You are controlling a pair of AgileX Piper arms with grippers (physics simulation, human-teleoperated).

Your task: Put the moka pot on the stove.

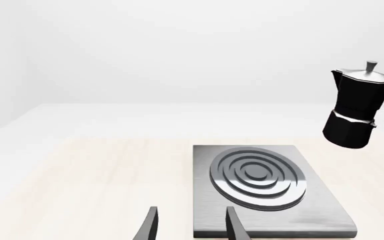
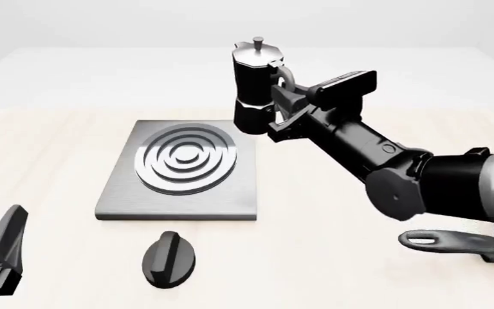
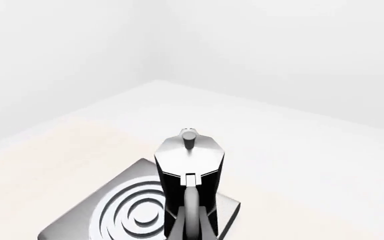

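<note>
**Moka pot in the air beside the stove**

My right gripper (image 2: 280,109) is clamped on the curved handle of the moka pot (image 2: 254,87) and holds it clear of the table — upright, lid and knob on top, spout turned away from my arm. In the front view the pot hangs off the far right corner of the stove (image 2: 181,168), its base above the slab's edge region rather than over the rings. My right wrist camera looks down on the silver lid, with the ring burner (image 3: 133,212) showing below and to one side of the pot.

My left gripper (image 1: 190,227) waits low at the near left of the table, fingers (image 1: 149,226) apart and holding nothing — the stove lies just ahead of them. A black oval knob (image 2: 169,258) sits near the slab's front edge, and a black pan handle (image 2: 442,241) lies at the near right.
</note>
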